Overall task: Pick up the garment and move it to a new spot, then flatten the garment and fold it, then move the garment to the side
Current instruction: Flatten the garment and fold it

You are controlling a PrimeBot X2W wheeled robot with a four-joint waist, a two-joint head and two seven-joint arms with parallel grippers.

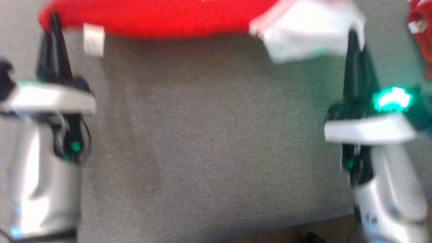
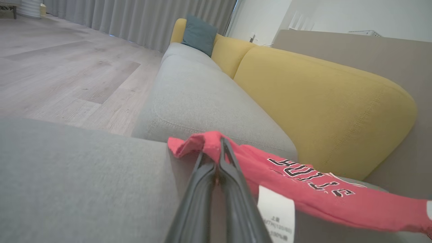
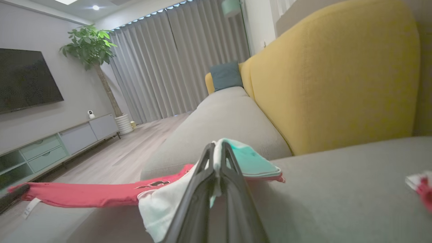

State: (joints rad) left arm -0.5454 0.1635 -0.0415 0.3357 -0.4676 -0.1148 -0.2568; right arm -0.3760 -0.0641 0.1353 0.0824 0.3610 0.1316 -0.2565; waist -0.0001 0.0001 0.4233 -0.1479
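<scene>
- Head view has my left claw and my right claw each pinched together on the red jersey garment with black lettering and a white panel, one at each end
- That garment hangs stretched between them over the far edge of the grey woven sofa seat cushion, just before the yellow padded backrest; whether its middle touches the cushion I cannot tell
- I judge this to be the carry to a new spot, so both arms should travel at one pace with an even span, else the cloth sags or slips from a pinch
- My left grip has only a thin corner, so no jerks
- Lower it evenly toward the middle of the cushion, well apart from the small red and white cloth by the cushion's right edge
- The white care label dangles beside my left claw; best it lands underneath
</scene>
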